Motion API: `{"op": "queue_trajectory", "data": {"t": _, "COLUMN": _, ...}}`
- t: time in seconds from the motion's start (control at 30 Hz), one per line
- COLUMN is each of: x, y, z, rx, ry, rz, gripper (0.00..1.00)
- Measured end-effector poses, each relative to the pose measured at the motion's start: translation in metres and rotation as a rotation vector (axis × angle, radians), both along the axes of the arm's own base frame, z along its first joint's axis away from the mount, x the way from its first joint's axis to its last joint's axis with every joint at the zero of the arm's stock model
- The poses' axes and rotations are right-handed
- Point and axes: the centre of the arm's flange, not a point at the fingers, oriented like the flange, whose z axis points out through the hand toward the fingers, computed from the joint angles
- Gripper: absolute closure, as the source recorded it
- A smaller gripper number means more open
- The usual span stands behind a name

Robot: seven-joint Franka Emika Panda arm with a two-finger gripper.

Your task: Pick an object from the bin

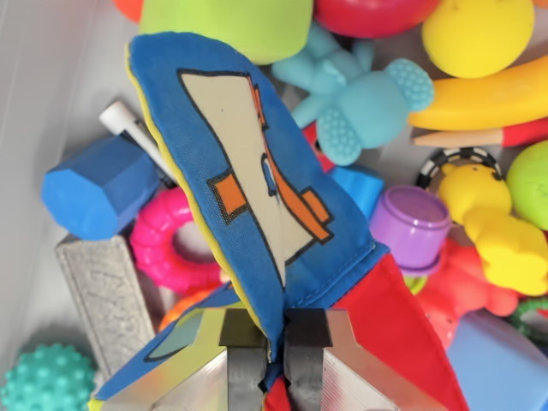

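Observation:
My gripper [272,355] sits at the bottom centre of the wrist view, shut on a soft cloth book [248,180]. The book's blue page with a cream and orange picture stands up from the fingers [244,364] and a red page falls to the wrist view's right. The book hangs above the bin's pile of toys and hides what lies straight below it.
Below lie a blue block [98,188], a pink ring [167,244], a grey bar [107,295], a teal spiky ball [47,381], a light-blue teether [360,103], a purple cup [411,223], yellow toys [501,231], a banana [488,98]. The bin's grey wall [43,77] is at the left.

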Motion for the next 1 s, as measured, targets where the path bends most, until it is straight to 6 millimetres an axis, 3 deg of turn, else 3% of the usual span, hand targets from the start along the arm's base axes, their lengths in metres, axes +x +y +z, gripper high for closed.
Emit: {"op": "queue_trajectory", "data": {"t": 1.0, "x": 0.001, "y": 0.000, "z": 0.120, "rx": 0.003, "ry": 0.000, "rz": -0.001, "gripper": 1.00}}
